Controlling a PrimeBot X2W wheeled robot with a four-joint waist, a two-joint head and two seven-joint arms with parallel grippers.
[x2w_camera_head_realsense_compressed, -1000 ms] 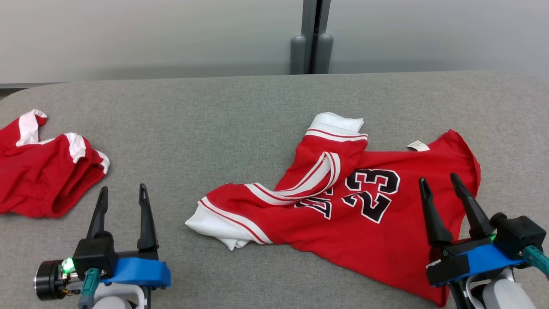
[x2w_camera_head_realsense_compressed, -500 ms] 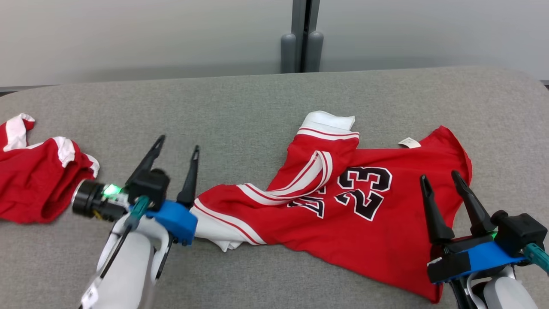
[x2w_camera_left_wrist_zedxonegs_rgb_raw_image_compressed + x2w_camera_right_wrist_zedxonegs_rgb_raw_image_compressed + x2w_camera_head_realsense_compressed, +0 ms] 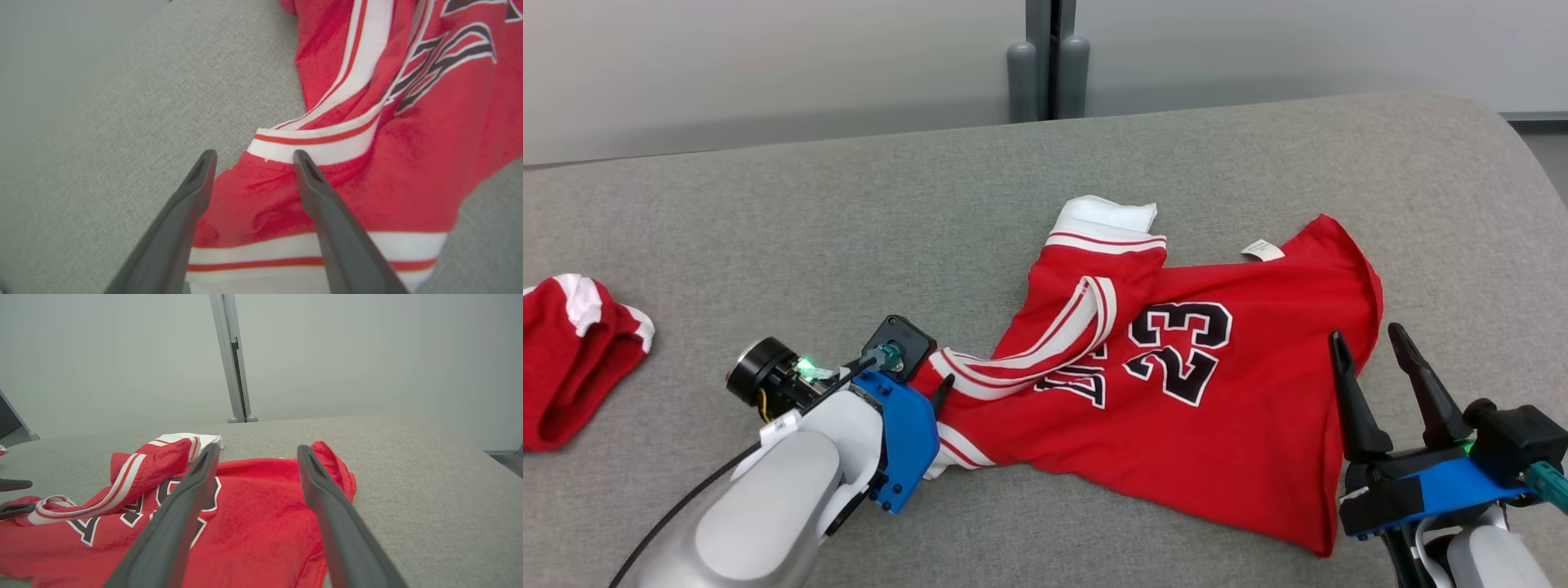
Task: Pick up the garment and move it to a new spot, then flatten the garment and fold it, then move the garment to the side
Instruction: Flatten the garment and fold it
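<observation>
The garment (image 3: 1217, 416), a red jersey with white-striped trim and a black 23, lies crumpled on the grey table (image 3: 849, 229). My left gripper (image 3: 936, 397) has reached over its left end, wrist turned, one fingertip showing against the cloth. In the left wrist view this gripper (image 3: 253, 157) stands open, fingers on either side of a white-and-red hem of the garment (image 3: 408, 163); contact is unclear. My right gripper (image 3: 1365, 336) is open above the garment's lower right part, holding nothing. The right wrist view shows it (image 3: 258, 448) open over the garment (image 3: 253, 522).
A second red-and-white garment (image 3: 572, 359) lies bunched at the table's far left. A grey post (image 3: 1049, 61) stands behind the table against the pale wall. The table's rounded right edge (image 3: 1523, 155) is near the right arm. Bare grey cloth surface runs along the back.
My left arm has swung right from the lower left onto the jersey's left end, wrist rolled over. The head camera has turned right, shifting everything left. The right gripper has moved slightly right.
</observation>
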